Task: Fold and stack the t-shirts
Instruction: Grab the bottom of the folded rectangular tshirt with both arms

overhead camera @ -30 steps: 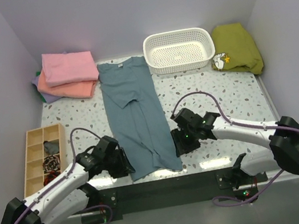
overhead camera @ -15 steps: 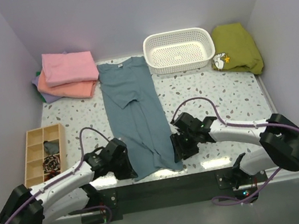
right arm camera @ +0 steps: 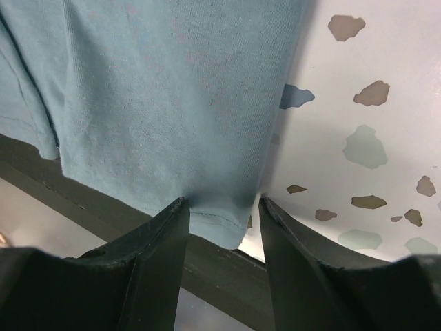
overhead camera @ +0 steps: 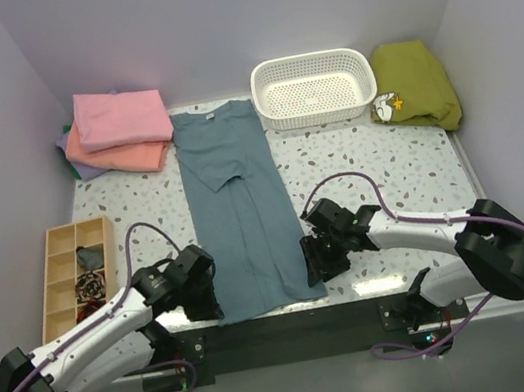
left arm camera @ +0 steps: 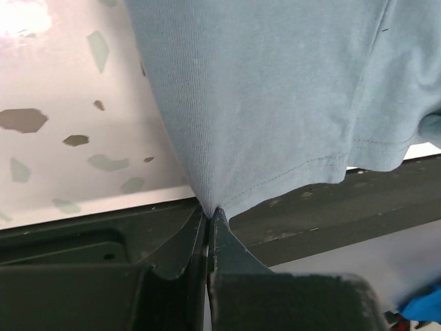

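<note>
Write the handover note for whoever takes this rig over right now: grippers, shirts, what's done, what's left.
Left gripper: shut on the near left hem corner of the blue-grey t-shirt.
Right gripper: open, fingers either side of the near right hem corner, not clamped.
Shirt: flat on the table, collar far, hem at the near edge.
Done: shirt looks folded lengthwise into a narrow strip; pink shirt lies folded on salmon shirt, far left.
Left: likely close the right, fold hem to collar, stack.

Nothing legible; neck label [overhead camera: 211, 114] of the t-shirt [overhead camera: 242, 220] too small
</note>
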Robot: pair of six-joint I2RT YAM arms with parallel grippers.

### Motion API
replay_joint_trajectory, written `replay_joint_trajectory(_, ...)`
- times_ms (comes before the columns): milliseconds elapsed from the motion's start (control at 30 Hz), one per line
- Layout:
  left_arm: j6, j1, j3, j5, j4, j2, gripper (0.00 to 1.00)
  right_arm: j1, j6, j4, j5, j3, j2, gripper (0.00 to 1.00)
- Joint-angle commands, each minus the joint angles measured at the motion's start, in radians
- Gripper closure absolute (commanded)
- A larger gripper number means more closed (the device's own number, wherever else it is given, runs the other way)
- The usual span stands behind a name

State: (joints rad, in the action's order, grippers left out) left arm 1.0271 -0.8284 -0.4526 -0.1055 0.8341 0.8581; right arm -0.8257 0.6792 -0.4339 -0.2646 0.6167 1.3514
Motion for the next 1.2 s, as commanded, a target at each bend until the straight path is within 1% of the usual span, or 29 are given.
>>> replay_joint_trajectory(0, -0.064, -0.008, -0.075, 0.023, 0.079, 0.025, 1.0, -0.004, 0.011, -0.022, 0.002, -0.009, -0.024, 0.51)
replay_joint_trajectory(167, -0.07, -0.008, -0.074, 0.039, 0.059, 0.053, 1.0, -0.003, 0.025, -0.026, 0.008, -0.02, -0.038, 0.51)
replay_joint_trajectory(333, -0.048, -0.006, -0.064, 0.044, 0.053, 0.038, 1.0, -0.003, 0.054, -0.008, -0.005, -0.044, -0.063, 0.5)
replay_joint_trajectory(367, -0.044, -0.006, -0.058, 0.044, 0.053, 0.03, 0.94, -0.004, 0.071, 0.007, -0.021, -0.057, -0.064, 0.5)
replay_joint_trajectory(400, -0.036, -0.008, -0.055, 0.044, 0.053, 0.027, 0.92, -0.003, 0.078, 0.03, -0.031, -0.063, -0.06, 0.5)
replay_joint_trajectory(433, -0.033, -0.008, -0.054, 0.043, 0.05, 0.024, 0.91, -0.003, 0.08, 0.02, -0.021, -0.061, -0.061, 0.52)
replay_joint_trajectory(500, -0.024, -0.008, -0.046, 0.04, 0.039, 0.016, 0.91, -0.006, 0.074, -0.043, 0.071, -0.034, -0.086, 0.53)
replay_joint_trajectory(567, -0.019, -0.008, -0.037, 0.033, 0.028, 0.013, 0.91, -0.007, 0.031, -0.094, 0.137, 0.024, -0.164, 0.52)
replay_joint_trajectory(600, -0.013, -0.006, -0.034, 0.032, 0.022, 0.01, 0.91, -0.009, 0.023, -0.121, 0.18, 0.043, -0.19, 0.51)
replay_joint_trajectory(633, -0.012, -0.008, -0.032, 0.029, 0.017, 0.009, 0.91, -0.009, 0.014, -0.124, 0.197, 0.073, -0.233, 0.49)
replay_joint_trajectory(667, -0.009, -0.008, -0.025, 0.024, 0.005, 0.007, 0.91, -0.007, 0.0, -0.12, 0.202, 0.084, -0.242, 0.47)
replay_joint_trajectory(767, -0.002, -0.008, -0.015, 0.015, -0.019, 0.01, 0.91, -0.009, -0.01, -0.057, 0.163, 0.098, -0.207, 0.46)
replay_joint_trajectory(867, -0.002, -0.008, -0.012, 0.007, -0.035, 0.021, 0.91, -0.012, -0.003, 0.021, 0.09, 0.089, -0.105, 0.49)
replay_joint_trajectory(967, -0.002, -0.006, -0.014, 0.01, -0.032, 0.016, 0.92, -0.026, 0.016, 0.093, 0.044, 0.068, -0.057, 0.51)
replay_joint_trajectory(1167, 0.005, -0.008, 0.002, 0.007, -0.041, 0.01, 0.92, -0.084, 0.026, 0.152, -0.015, 0.06, -0.028, 0.52)
